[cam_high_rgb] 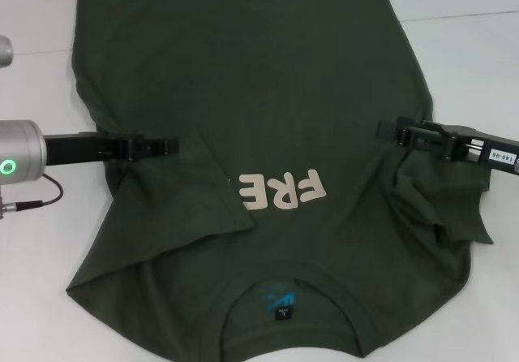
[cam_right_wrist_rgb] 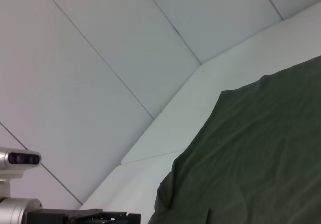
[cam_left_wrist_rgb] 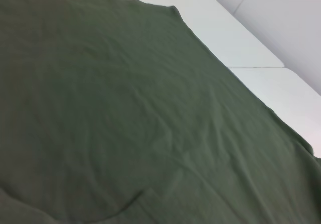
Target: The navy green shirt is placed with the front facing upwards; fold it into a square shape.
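Navy green shirt: long axis running away from robot, collar nearest. Left gripper at left edge, right gripper at right; left partly open and opening, right fully open.

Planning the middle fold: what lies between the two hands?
In the head view, only the navy green shirt, its FREE print partly covered by the folded-in sleeve.

Even, bright overhead light, faint shadows (left wrist view slightly soft).
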